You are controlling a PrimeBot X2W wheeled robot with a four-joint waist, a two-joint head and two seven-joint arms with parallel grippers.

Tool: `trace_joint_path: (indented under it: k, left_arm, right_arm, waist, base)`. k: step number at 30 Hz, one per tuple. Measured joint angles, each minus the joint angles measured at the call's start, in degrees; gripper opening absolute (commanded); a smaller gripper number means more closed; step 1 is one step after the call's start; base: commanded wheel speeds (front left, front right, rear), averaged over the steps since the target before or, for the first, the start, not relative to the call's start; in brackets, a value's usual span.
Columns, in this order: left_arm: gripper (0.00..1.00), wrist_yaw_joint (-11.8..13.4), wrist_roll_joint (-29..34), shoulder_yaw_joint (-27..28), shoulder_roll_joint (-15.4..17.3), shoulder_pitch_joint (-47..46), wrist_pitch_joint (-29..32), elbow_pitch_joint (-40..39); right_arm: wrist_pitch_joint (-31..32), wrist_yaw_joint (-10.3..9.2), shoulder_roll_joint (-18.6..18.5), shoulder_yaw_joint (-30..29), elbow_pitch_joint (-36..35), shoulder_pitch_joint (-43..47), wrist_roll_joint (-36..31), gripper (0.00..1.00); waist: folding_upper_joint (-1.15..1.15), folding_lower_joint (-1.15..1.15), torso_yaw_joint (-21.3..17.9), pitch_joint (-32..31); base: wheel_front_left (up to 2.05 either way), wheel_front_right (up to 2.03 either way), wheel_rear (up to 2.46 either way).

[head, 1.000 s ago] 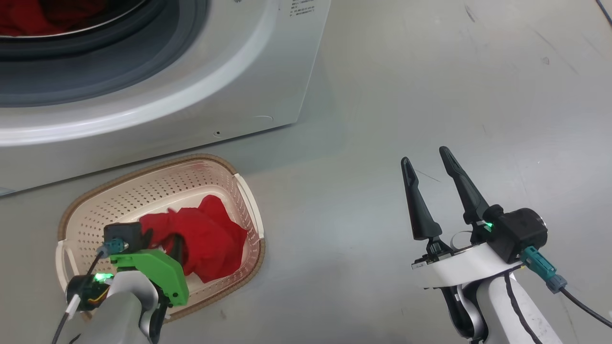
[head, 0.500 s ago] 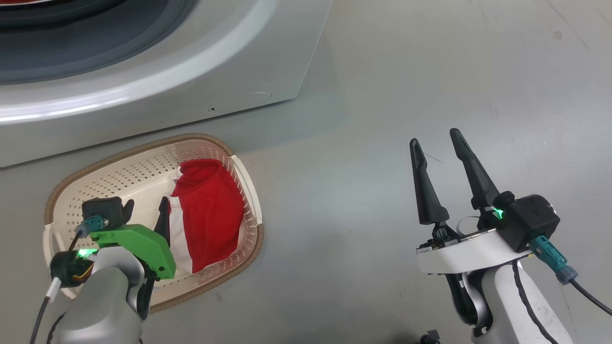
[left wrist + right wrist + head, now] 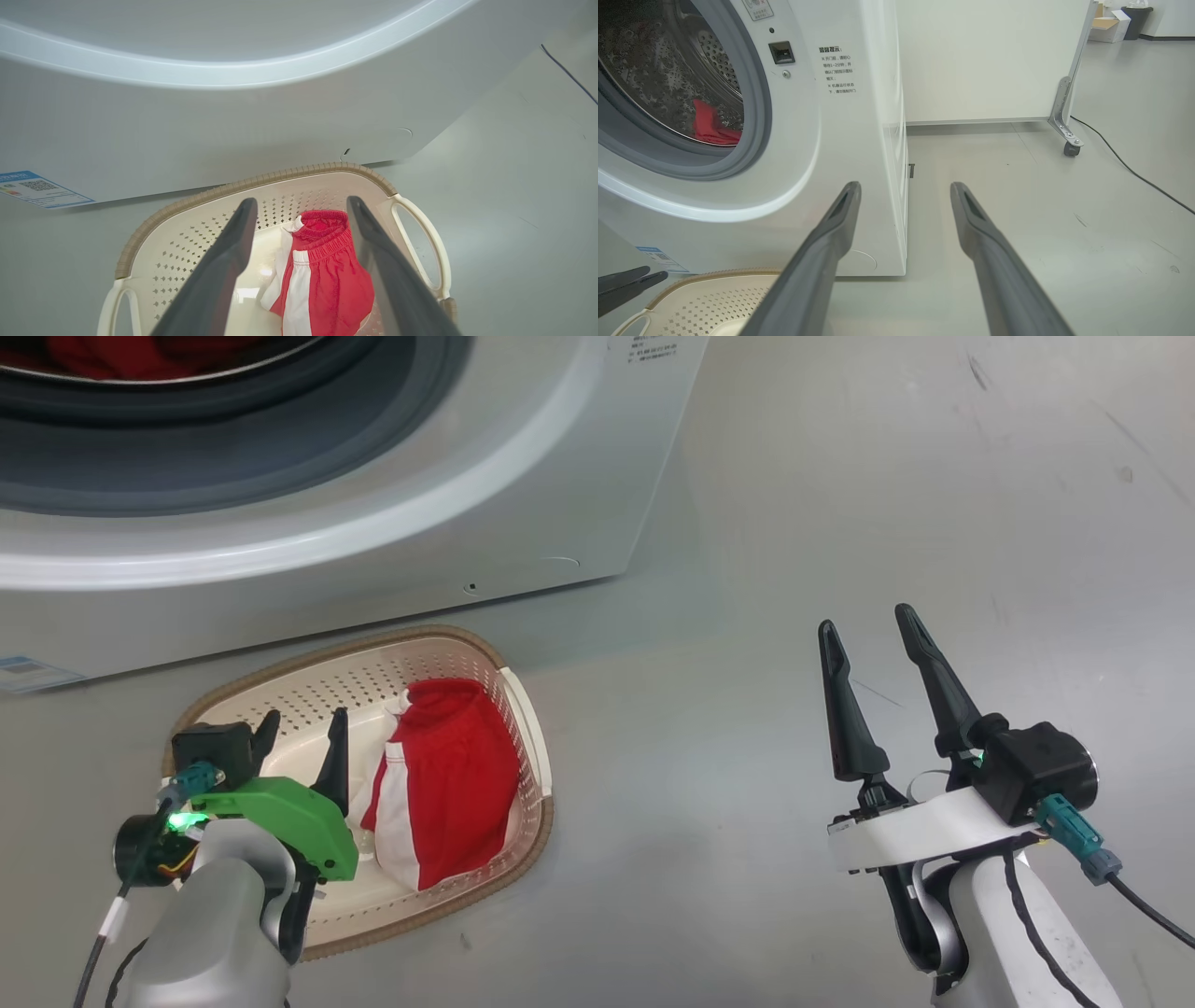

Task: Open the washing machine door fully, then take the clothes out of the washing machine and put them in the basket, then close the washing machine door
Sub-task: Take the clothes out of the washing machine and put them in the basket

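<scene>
A red, white-striped garment point(image 3: 448, 775) lies in the cream perforated plastic basket point(image 3: 308, 653), lower left of the frame. My left fingers point(image 3: 306, 714) hang above it, spread and empty. So are my right fingers point(image 3: 866, 618). More red cloth point(image 3: 710, 126) sits in the big white washing machine point(image 3: 523, 495), so I judge the unloading only partly done, with door-closing left.

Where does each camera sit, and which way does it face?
Head view: on the head, looking down at the basket and washing machine; left end effector and right end effector show.
Left wrist view: on the left wrist, above the basket, facing the washing machine's lower front; its fingers show.
Right wrist view: on the right wrist, low, facing the washing machine's right front edge and the floor beside it; its fingers show.
All three share basket and washing machine.
</scene>
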Motion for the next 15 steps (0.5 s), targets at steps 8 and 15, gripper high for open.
trace_joint_path:
  k: [8,15]
  left_arm:
    - [1.00,-0.11,1.30,2.50,-0.36,2.61,0.01,-11.31]
    - [1.00,-0.11,4.48,3.24,-0.55,7.70,0.02,-19.07]
  right_arm:
    - [0.00,0.55,0.00,-1.76,3.33,2.31,-1.51,1.00]
    - [0.00,0.56,0.02,-3.26,5.53,4.44,-1.93,1.00]
  waist:
    - [0.00,0.00,2.33,-5.23]
    - [0.00,0.00,4.29,-10.54]
  base:
    - [0.00,0.00,0.00]
    - [0.00,0.00,0.00]
